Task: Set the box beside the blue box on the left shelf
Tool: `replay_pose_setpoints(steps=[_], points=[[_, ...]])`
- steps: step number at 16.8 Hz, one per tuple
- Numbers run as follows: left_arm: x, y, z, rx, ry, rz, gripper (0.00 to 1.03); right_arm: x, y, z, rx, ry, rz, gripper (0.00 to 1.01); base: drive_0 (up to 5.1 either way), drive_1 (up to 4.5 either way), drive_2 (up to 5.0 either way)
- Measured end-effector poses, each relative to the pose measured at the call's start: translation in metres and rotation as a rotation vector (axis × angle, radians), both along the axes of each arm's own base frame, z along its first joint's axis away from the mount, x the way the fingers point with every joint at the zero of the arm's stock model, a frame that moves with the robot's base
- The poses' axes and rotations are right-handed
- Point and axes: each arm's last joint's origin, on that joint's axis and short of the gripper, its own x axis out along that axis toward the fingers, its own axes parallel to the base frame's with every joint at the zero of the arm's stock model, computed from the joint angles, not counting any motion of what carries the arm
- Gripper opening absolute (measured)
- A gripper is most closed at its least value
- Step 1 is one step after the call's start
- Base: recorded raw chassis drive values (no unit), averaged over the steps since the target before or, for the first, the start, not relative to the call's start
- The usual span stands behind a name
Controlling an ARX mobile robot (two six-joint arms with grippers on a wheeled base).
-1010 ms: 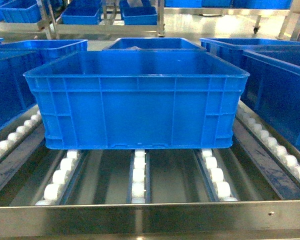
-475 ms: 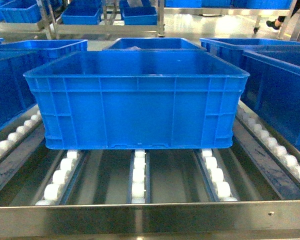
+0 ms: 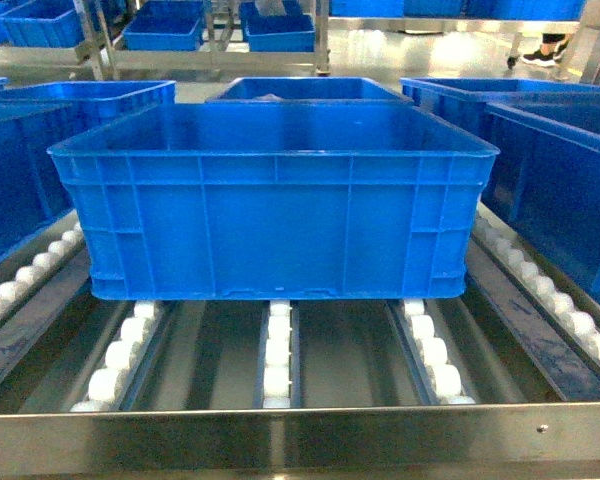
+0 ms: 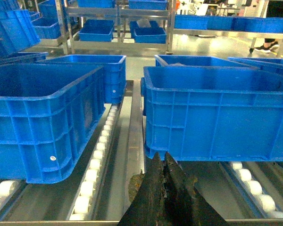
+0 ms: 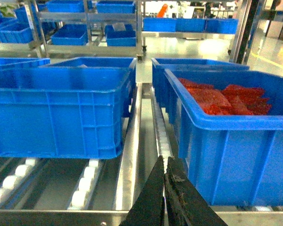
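the box (image 3: 275,195) sits squarely on the left shelf (image 3: 300,435), its floor resting on three tracks of white rollers (image 3: 278,345), its near wall set back from the steel front rail so a strip of bare rollers shows in front of it. in the left wrist view the left gripper (image 4: 166,162) is low and centred, fingers pressed together into a dark point, nothing between them; the box's near left corner stands just ahead and slightly to the left of the tip, apart from it. to the left of that gripper a neighbouring blue crate (image 4: 42,117) fills its own lane, and a steel divider strip with a roller track runs forward between the two crates, leaving a narrow open channel ahead and to the left of the fingertips.

the right gripper (image 5: 164,165) is also pressed together and holds nothing. the box lies ahead and to its left, a crate of red items (image 5: 231,136) close on its right. between them a steel rail and a roller track run forward, an open gap directly ahead of the tip.

beyond, more blue crates stand behind the box
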Motion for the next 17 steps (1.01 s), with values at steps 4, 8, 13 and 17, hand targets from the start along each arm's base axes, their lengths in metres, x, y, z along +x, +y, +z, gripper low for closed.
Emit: replay_pose_setpoints(steps=[4, 8, 13, 17], points=[[0.0, 0.0, -0.0003, 0.0, 0.003, 0.0, 0.03, 0.0, 0.0, -0.0005, 0.0, 0.005, 0.0, 0.07, 0.0, 0.0, 0.0], [0.0, 0.0, -0.0003, 0.0, 0.003, 0.001, 0.3, 0.0, 0.0, -0.0003, 0.0, 0.003, 0.001, 0.34, 0.0, 0.0, 0.0], [0.0, 0.0, -0.0003, 0.001, 0.003, 0.001, 1.0, 0.0, 0.0, -0.0004, 0.0, 0.004, 0.001, 0.99, 0.0, 0.0, 0.0], [0.0, 0.0, -0.0003, 0.001, 0.003, 0.001, 0.98, 0.0, 0.0, -0.0004, 0.0, 0.004, 0.001, 0.98, 0.0, 0.0, 0.0]])
